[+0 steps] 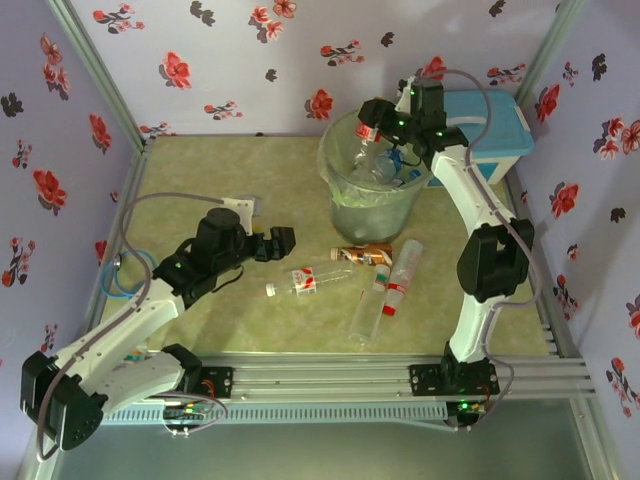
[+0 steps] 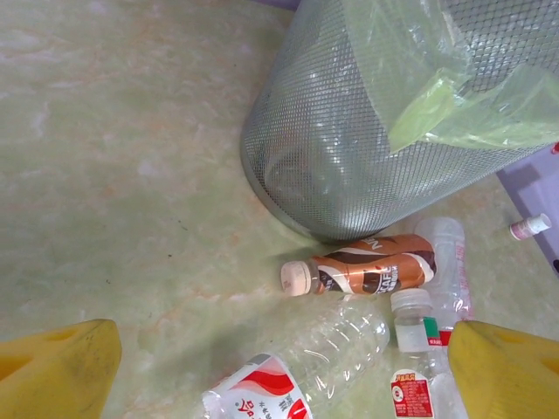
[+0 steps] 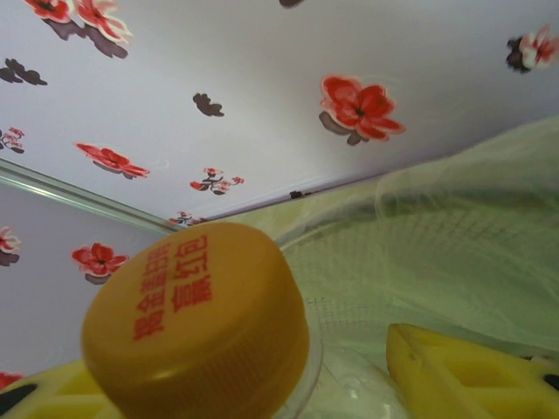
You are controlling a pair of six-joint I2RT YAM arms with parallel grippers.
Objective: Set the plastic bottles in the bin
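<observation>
Green marbled tabletop (image 1: 200, 180), floral walls (image 1: 250, 60), left gripper (image 1: 278, 243) spread, right gripper (image 3: 253, 388) seemingly clamping bottle (image 3: 196, 314) over bin (image 1: 345, 205).

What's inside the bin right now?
In the bin: a green liner and several clear bottles, one blue-capped. The right gripper, holding a yellow-capped bottle, covers part of the opening; the bottom is hidden.

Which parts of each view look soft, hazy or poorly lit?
Top external: even, soft light, faint shadows, slightly hazy overall. Left wrist: bin mesh and brown bottle crisp, the left pincer's fingers blurred at the bottom corners. Right wrist: the orange-capped bottle looms large and slightly soft, the right pincer's fingers blurred beside it.
</observation>
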